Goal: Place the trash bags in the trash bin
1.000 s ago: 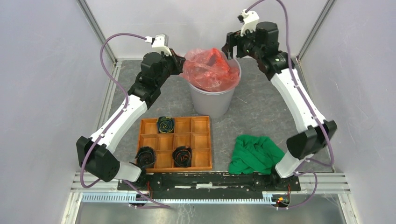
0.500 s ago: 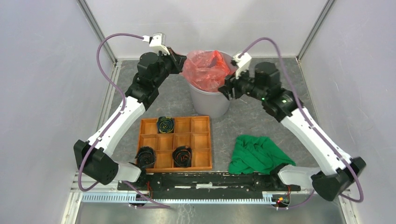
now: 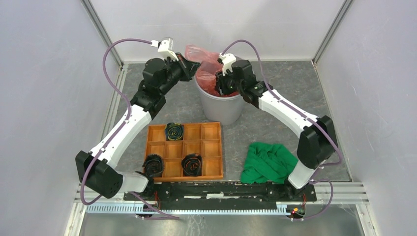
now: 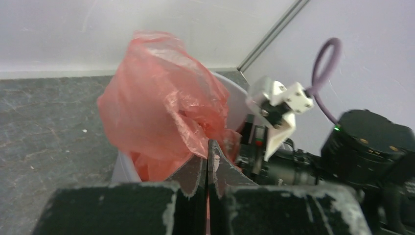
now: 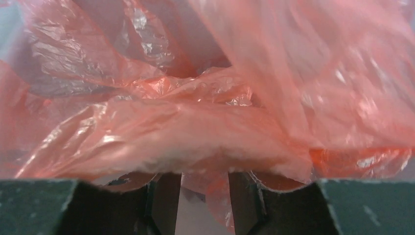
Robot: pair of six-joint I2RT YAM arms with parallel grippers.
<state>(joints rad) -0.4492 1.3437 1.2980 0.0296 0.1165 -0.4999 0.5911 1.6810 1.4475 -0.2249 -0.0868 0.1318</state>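
The round grey trash bin (image 3: 220, 107) stands at the back middle of the mat. The red film trash bag (image 3: 205, 55) is partly inside it, with one flap standing up above the far left rim. My left gripper (image 3: 193, 66) is shut on that flap at the bin's left rim; the left wrist view shows the film (image 4: 156, 103) pinched at my closed tips (image 4: 207, 147), beside the bin's rim (image 4: 230, 90). My right gripper (image 3: 217, 81) reaches down into the bin's mouth. In the right wrist view its jaws (image 5: 204, 196) stand apart, with red film (image 5: 195, 122) draped over the tips.
An orange wooden compartment tray (image 3: 209, 132) lies in front of the bin and holds three dark rolled bundles (image 3: 174, 131). A crumpled green cloth (image 3: 268, 162) lies at the front right. Enclosure walls stand close on the left, back and right.
My right arm swung from behind the bin's right side over its front and down into the mouth, pressing the bag lower. My left gripper kept its hold on the flap.
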